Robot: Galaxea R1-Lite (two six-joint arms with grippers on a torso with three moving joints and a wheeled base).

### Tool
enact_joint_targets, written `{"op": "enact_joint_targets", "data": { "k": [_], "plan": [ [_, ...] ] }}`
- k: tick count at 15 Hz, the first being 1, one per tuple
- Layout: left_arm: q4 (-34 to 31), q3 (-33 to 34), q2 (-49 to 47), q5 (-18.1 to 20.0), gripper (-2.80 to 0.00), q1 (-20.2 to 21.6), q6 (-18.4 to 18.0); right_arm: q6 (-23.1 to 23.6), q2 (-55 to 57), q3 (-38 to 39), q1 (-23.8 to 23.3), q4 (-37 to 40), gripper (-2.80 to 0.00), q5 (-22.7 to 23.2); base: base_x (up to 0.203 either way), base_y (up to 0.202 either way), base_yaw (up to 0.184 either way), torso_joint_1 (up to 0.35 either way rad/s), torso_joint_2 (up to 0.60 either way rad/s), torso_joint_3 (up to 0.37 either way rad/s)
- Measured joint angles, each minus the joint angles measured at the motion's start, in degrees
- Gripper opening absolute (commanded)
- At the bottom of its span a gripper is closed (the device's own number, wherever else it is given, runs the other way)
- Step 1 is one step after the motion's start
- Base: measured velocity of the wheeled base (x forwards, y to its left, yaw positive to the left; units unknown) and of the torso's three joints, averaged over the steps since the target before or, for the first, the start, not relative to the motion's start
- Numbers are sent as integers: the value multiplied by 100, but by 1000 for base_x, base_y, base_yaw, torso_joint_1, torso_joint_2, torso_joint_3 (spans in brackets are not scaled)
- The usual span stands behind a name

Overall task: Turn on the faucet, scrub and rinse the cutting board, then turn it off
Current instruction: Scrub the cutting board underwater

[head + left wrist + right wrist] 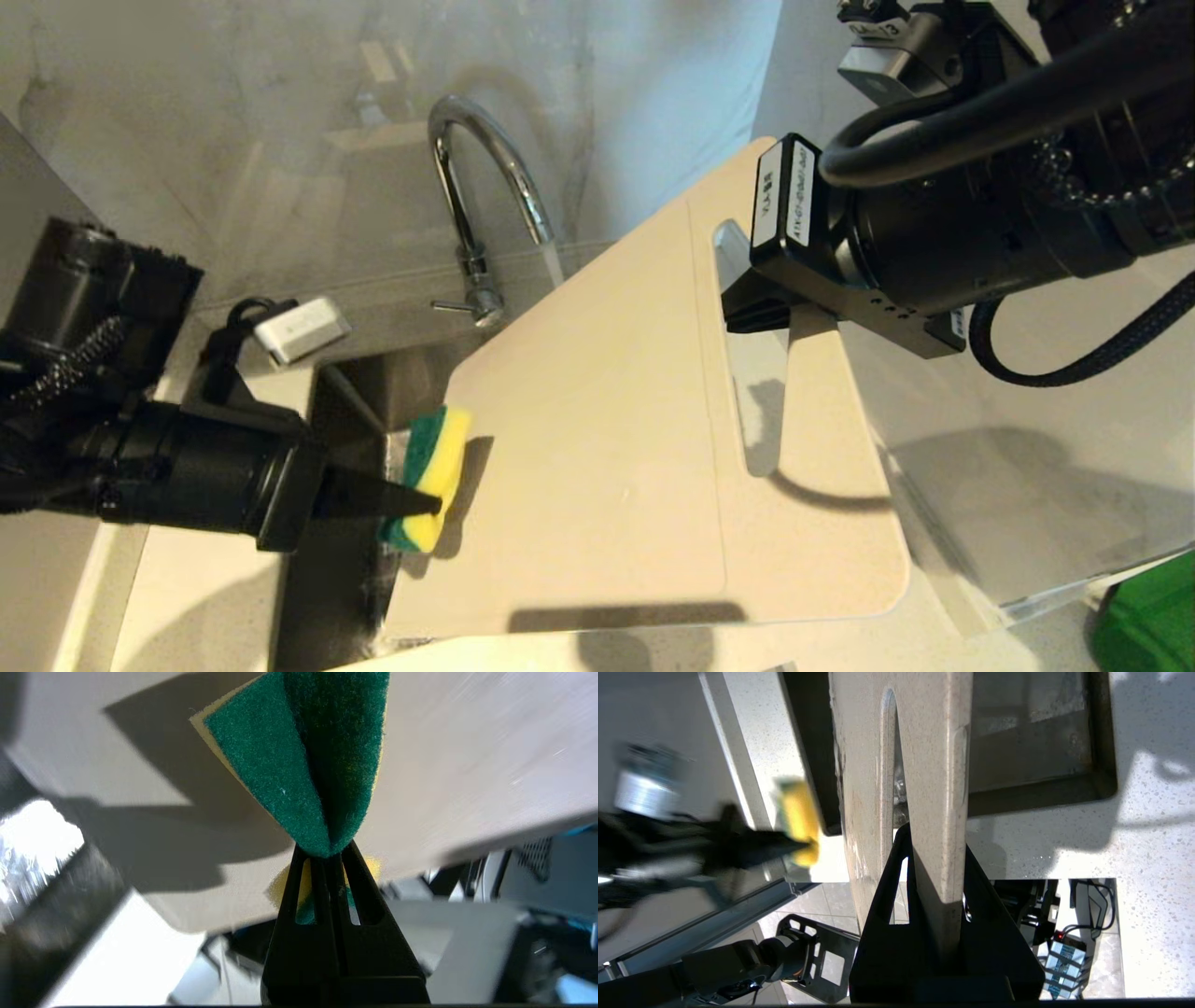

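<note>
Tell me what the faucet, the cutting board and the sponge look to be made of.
Faucet: polished metal, probably chrome, given its mirror-bright reflections.
Cutting board: likely plastic, a matte cream surface with fine speckles on its edge.
Sponge: soft yellow foam with a fuzzy green scouring layer, which creases where the left gripper pinches it.

Cream-white cutting board (597, 439), green-and-yellow sponge (431, 476), shiny chrome faucet (471, 177), speckled pale countertop (1148, 826)

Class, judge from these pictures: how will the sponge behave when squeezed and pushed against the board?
The sponge is probably soft: it folds where the left gripper pinches it. It likely bends when pushed against the cutting board, and seems light, hanging from that pinch alone.
</note>
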State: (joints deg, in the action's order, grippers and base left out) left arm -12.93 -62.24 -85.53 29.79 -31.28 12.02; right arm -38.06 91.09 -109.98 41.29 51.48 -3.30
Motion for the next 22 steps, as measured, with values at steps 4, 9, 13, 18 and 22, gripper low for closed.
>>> {"op": "enact_joint_targets", "data": {
  "k": [4, 9, 13, 18, 22],
  "plan": [
    [-470, -1767, -552, -6, -280, 0, 1, -5, -26, 94, 0, 10, -280, 2, 0, 0, 0, 0, 0, 0],
    [-536, -2925, -1761, -6, -280, -13, -14, 17, -55, 106, 2, -26, -280, -3, 0, 0, 0, 0, 0, 0],
    [-523, -2845, -2190, -17, -280, -3, -23, 20, -33, 89, -2, -7, -280, -5, 0, 0, 0, 0, 0, 0],
    [-501, -2219, -2128, -15, -280, 472, -31, 15, -13, 85, -2, -41, -280, 6, 0, 0, 0, 0, 0, 0],
    [-357, -1549, -1876, 18, -280, 1047, -263, 35, 0, 86, 0, -60, -280, 17, 0, 0, 0, 0, 0, 0]
  ]
}}
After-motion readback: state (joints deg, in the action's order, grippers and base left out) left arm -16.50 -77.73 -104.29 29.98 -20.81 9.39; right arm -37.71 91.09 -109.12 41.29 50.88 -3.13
